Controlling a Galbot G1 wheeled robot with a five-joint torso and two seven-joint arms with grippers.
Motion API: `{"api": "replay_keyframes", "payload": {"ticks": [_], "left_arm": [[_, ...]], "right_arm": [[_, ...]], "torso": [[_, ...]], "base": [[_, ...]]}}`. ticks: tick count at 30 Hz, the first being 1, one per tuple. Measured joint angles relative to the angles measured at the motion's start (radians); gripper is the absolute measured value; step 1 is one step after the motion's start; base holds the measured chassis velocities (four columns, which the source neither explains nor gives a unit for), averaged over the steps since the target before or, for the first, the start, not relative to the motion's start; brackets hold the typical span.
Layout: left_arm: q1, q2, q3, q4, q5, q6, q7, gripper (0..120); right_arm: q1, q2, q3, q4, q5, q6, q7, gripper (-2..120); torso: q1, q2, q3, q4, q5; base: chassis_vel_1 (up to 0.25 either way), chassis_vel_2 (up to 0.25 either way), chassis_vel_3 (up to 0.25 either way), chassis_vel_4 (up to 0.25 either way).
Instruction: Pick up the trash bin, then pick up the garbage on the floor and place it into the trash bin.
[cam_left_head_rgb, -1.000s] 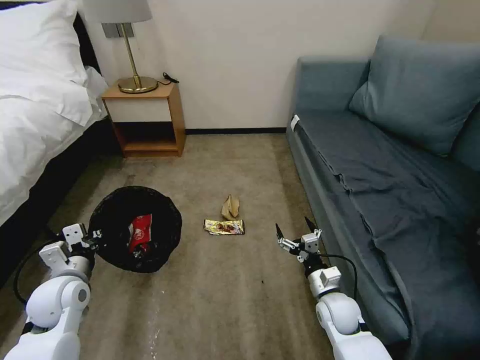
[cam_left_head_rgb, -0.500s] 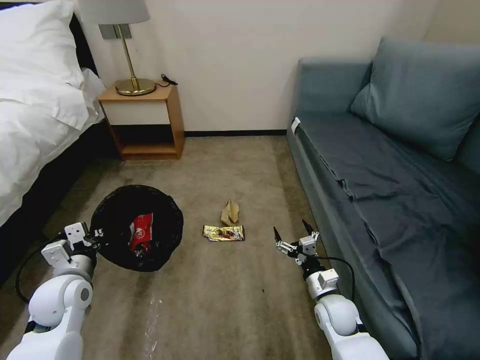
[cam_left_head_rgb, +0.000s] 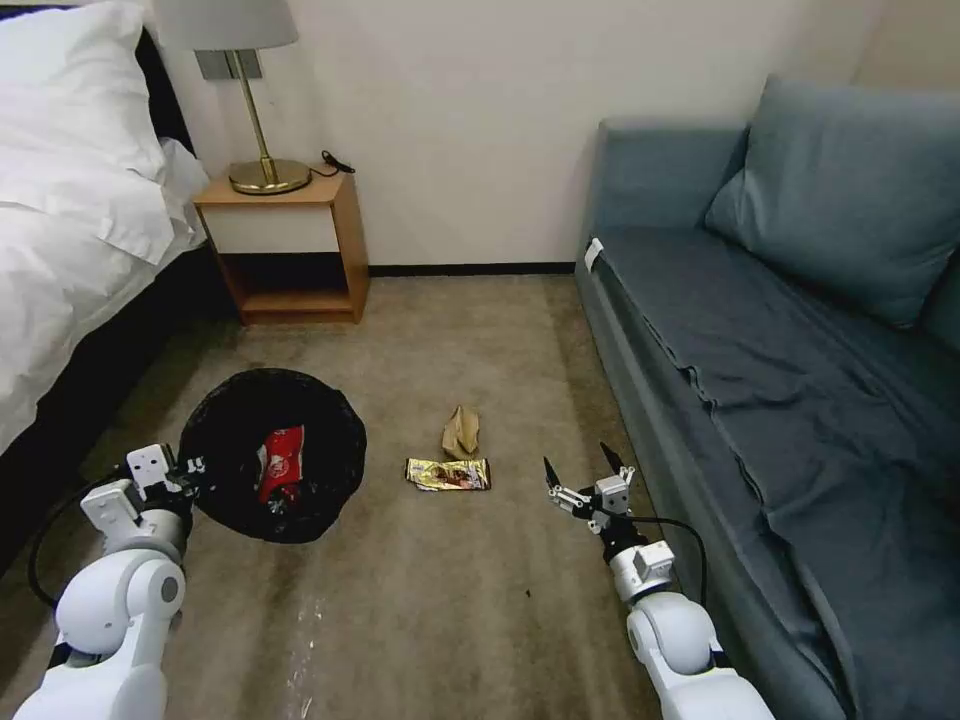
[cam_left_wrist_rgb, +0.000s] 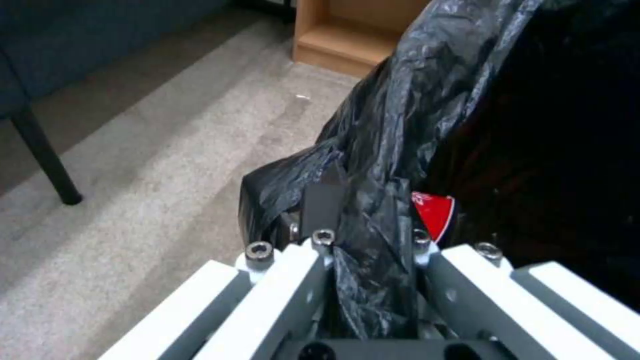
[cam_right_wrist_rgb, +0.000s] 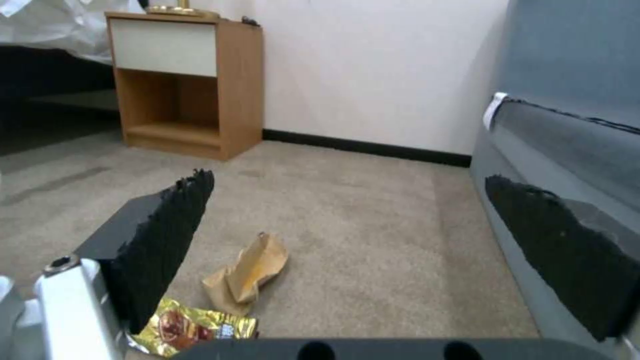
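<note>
While the left hand (cam_left_head_rgb: 190, 467) pinches the trash bin (cam_left_head_rgb: 272, 455) liner, the spread right hand (cam_left_head_rgb: 578, 476) should descend squarely over the gold wrapper (cam_left_head_rgb: 448, 474) beside the bin.

I see crinkled glossy black plastic lining the trash bin (cam_left_head_rgb: 275, 455), pinched in my left gripper (cam_left_wrist_rgb: 363, 220). Ahead of my right gripper (cam_left_head_rgb: 578, 470): a shiny gold foil wrapper (cam_left_head_rgb: 448, 474), a matt paper wad (cam_left_head_rgb: 461, 432), rough carpet (cam_left_head_rgb: 480, 330).
</note>
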Motion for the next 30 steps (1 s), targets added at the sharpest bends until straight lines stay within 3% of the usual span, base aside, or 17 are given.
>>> {"api": "replay_keyframes", "payload": {"ticks": [30], "left_arm": [[0.004, -0.005, -0.007, 0.017, -0.007, -0.021, 0.003, 1]], "right_arm": [[-0.018, 0.005, -0.005, -0.001, 0.007, 0.002, -0.018, 100]], "torso": [[0.000, 0.000, 0.000, 0.0001, -0.0001]], "base": [[-0.052, 0.053, 0.053, -0.051]]}}
